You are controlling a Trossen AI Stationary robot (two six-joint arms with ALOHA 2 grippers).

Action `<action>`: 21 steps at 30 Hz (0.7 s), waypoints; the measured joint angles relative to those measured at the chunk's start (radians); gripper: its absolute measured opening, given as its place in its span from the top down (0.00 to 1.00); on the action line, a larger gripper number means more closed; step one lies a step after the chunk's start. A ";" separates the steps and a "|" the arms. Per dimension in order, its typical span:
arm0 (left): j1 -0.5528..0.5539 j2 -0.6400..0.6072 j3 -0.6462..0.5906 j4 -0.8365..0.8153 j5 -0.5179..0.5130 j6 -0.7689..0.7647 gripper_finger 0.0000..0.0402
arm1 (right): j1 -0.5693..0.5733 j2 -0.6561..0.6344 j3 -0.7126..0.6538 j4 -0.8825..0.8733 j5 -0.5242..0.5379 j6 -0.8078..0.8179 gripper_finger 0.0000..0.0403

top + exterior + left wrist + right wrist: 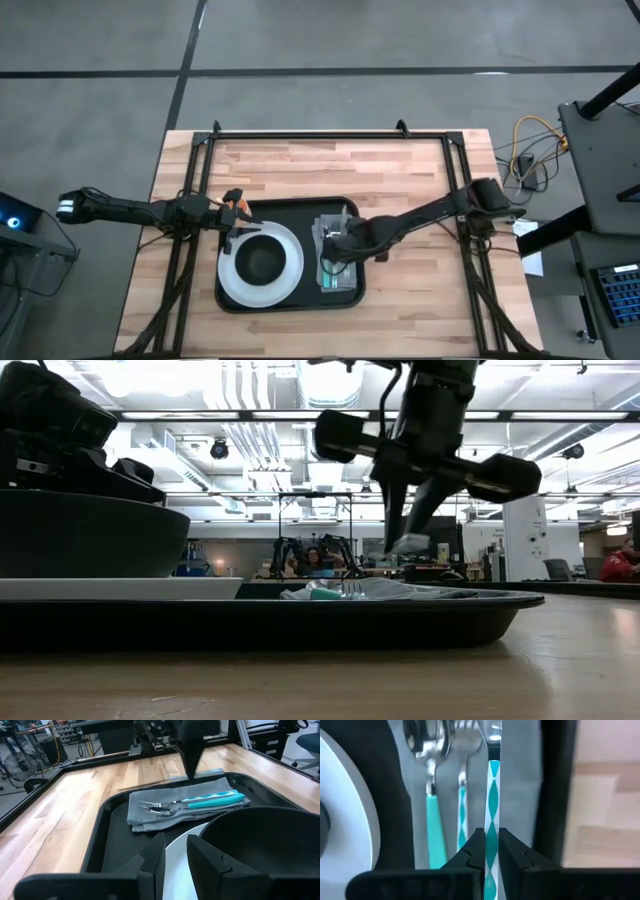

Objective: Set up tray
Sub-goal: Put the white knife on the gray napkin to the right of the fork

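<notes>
Tray (pixel 228 296) sits near the front middle of the wooden tabletop (pixel 400 170), long side across. On its left half: white plate (pixel 232 282) with a dark bowl (pixel 262 260) on it. On its right half: grey folded cloth (pixel 343 282) with a spoon (pixel 165 810) and a fork (pixel 155 803), both teal-handled, lying side by side on the cloth.

Right claw (pixel 491 851) is over the cloth, fingers pinched nearly closed on a third teal-and-white patterned handle (pixel 492 795); what utensil it belongs to can't be told, the head end is hidden. In the low view that claw (pixel 408 542) hangs above the tray with a pale piece at its tips, clear of the cloth.

Left claw (pixel 175 857) is at the plate's left-rear edge, over the tray's left side. Fingers a little apart, with the plate rim showing in the gap; can't tell if it's actually gripping the rim or just poised there. Bowl is right beside its right finger.

In the low view a person sits far back in the room.
</notes>
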 joint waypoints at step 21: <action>0.000 0.000 0.000 0.000 0.000 0.000 0.85 | 0.043 0.108 0.061 -0.030 -0.012 0.080 0.95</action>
